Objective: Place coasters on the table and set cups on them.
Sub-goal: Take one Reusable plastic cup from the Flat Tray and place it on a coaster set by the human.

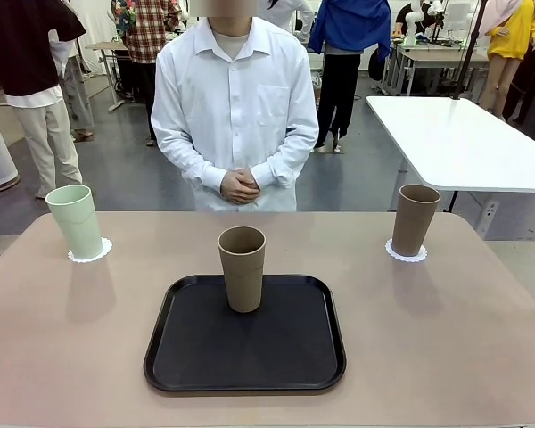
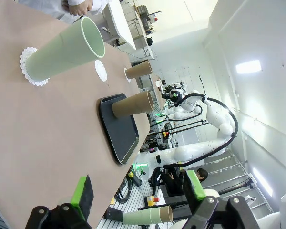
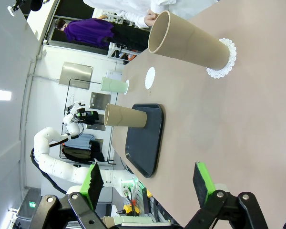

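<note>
— Coasters first. What's the count?
— Three. Thin white discs, lacy, with scalloped edges. The first coaster (image 1: pixel 104 249) lies under the green cup (image 1: pixel 75 221) at the left end of the counter (image 1: pixel 446 339), its frill showing round the base. The second coaster (image 1: pixel 401 256) lies the same way under the right brown cup (image 1: pixel 415 219) at the right end. The third coaster (image 2: pixel 100 70) lies bare and flat on the counter, beyond the far edge of the tray (image 1: pixel 187 348), on the person's side. That one is noted from the wrist views.
— Cups?
— Three tall, tapered tumblers with no handles and a matte finish. One is pale mint, two are tan-brown. All stand upright, mouths up. The middle brown cup (image 1: pixel 242 267) stands on the tray, in its far half, at the middle of the counter, with no lace under it.
— Tray and counter surface?
— The tray is black and flat, with rounded corners, a low raised rim and a faint sheen. The counter top is plain beige-tan, matte and smooth.
— Tools?
— Left tool (image 2: pixel 138 191): the jaws are spread wide, black fingers with green pads, and nothing is between them. It is well apart from the green cup. Right tool (image 3: pixel 148 183): also spread wide, nothing held, well back from the right brown cup.
— Person?
— At the far side in a white shirt, with hands (image 1: pixel 241 185) clasped together in front of the body, off the counter.
— Anything else close by?
— A white table (image 1: pixel 464 143) stands behind the counter's right end, glossy with rounded corners.
</note>
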Controlling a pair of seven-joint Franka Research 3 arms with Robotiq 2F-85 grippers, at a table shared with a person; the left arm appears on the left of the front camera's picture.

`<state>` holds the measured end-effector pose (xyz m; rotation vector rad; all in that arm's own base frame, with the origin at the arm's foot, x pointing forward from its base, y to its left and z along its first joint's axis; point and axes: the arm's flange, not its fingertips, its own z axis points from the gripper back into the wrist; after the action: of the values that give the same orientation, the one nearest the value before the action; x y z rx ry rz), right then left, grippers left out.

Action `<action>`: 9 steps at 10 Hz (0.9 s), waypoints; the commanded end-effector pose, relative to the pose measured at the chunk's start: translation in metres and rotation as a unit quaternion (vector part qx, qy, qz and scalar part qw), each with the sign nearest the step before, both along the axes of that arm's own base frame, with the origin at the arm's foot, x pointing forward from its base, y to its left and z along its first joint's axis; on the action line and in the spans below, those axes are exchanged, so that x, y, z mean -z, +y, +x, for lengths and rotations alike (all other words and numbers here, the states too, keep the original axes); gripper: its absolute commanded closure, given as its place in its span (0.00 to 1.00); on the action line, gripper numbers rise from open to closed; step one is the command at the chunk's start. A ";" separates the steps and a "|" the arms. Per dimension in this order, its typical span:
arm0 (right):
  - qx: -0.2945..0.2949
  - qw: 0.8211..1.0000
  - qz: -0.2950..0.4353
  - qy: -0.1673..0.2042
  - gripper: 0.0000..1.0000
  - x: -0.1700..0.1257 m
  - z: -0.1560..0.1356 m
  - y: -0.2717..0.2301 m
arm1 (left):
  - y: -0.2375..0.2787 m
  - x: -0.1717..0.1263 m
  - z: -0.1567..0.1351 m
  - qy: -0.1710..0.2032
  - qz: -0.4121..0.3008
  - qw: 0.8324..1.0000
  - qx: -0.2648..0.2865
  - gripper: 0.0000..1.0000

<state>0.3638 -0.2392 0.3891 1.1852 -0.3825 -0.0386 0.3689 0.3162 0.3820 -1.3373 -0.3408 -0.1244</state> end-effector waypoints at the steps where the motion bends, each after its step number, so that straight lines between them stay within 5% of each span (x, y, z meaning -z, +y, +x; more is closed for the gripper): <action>1: 0.004 1.000 0.002 -0.004 0.00 0.000 0.002 0.001 | 0.000 -0.003 -0.002 0.000 0.001 1.000 -0.002 0.00; 9: 0.000 1.000 0.000 0.000 0.00 0.000 0.000 0.000 | 0.000 -0.003 -0.002 0.000 0.001 1.000 -0.002 0.00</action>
<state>0.3638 -0.2392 0.3891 1.1852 -0.3825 -0.0386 0.3689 0.3162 0.3820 -1.3373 -0.3408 -0.1244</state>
